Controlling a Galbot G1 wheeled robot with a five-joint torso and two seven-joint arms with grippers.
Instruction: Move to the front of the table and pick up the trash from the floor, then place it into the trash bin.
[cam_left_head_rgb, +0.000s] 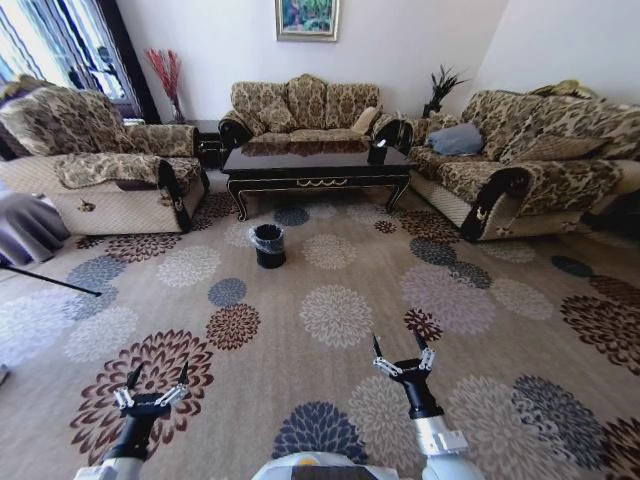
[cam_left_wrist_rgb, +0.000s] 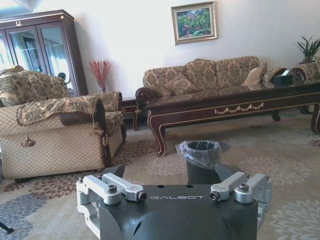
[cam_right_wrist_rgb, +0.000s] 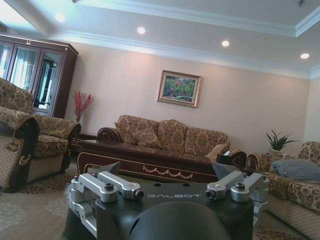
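Floral carpet (cam_left_head_rgb: 330, 310) spreads out ahead of me, ringed by patterned sofas, with a framed painting (cam_left_head_rgb: 307, 18) on the far wall. At the far end of the carpet stands the table (cam_left_head_rgb: 315, 165), its dark glossy surface running lengthwise between the sofas, gold scrollwork along the apron. Just in front of the table's left front corner, on the carpet, sits the trash bin (cam_left_head_rgb: 268, 245) — round, black, a grey plastic liner bunched around its rim. From my left wrist it shows close by, upright. My left claw (cam_left_head_rgb: 152, 385) is held level well above the carpet, released, fingers spread apart. My right claw (cam_left_head_rgb: 402, 352) is raised a little higher beside it — also released, holding nothing. Both are well apart from the bin.
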